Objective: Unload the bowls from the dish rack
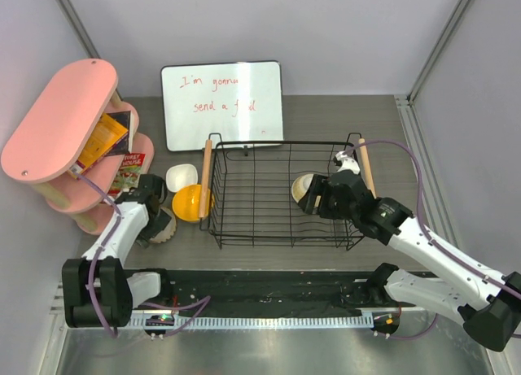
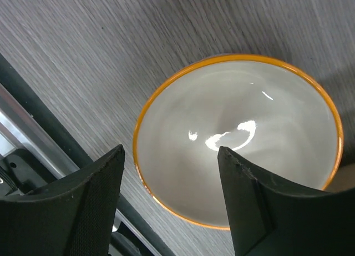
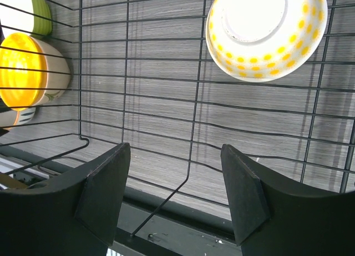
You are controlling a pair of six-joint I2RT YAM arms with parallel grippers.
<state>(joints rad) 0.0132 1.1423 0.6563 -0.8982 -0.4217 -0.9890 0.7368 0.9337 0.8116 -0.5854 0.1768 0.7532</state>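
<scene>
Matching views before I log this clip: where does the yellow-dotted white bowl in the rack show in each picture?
Top external: the dotted bowl sits inside the dish rack, right side.
Left wrist: not in it.
Right wrist: upper right, inside the rack.
Shared landmark: the rack's black wires, in top and right wrist only.

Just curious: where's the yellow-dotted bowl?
Top view: the dotted bowl is inside the dish rack, at its right end, beside the right pincer.
</scene>
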